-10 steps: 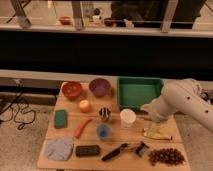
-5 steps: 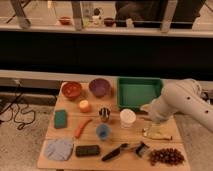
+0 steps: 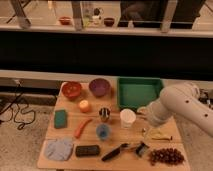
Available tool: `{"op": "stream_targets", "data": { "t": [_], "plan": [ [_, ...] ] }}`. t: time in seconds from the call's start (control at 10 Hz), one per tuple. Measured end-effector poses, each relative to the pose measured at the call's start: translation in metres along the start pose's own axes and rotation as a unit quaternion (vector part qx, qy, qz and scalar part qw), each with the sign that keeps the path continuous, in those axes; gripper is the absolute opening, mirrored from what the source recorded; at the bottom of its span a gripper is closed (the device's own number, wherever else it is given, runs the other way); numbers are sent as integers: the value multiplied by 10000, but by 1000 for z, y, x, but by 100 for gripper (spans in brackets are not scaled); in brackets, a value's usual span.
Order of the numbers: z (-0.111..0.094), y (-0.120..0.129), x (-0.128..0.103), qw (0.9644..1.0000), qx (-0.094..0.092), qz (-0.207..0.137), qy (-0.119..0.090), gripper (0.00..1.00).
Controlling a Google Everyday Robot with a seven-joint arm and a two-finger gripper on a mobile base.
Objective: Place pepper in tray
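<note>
My gripper (image 3: 146,131) hangs well above the right part of the desk (image 3: 70,161), under the bend of my white arm and just beside the white cup (image 3: 128,118). It is spread wide open. The pepper (image 3: 82,127) lies flat toward the left edge of the desk, roughly midway between the far and near edges. It sits between the green sponge (image 3: 61,118) and the small blue bowl (image 3: 103,131), with the round orange fruit (image 3: 84,105) just behind it, and it is well apart from my gripper. The tray (image 3: 137,92) stands at the far right corner, its floor bare.

I judge the pepper to be light and fairly firm, with a smooth skin that may slip, and its curve could let it roll or pivot under a careless touch. I would come straight down between its neighbours and take it across its narrow width at the thicker middle, not at the tapering tip. A modest squeeze should hold it without bruising it
</note>
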Motion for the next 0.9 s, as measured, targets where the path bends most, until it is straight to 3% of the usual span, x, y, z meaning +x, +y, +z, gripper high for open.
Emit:
{"op": "stream_targets", "data": {
  "t": [0.4, 0.6, 0.9],
  "plan": [
    [20, 0, -43, 9987, -48, -320, -395, 80],
    [32, -7, -71, 9977, -119, -471, -474, 80],
    [34, -8, -74, 9976, -125, -479, -482, 80]
  ]
}}
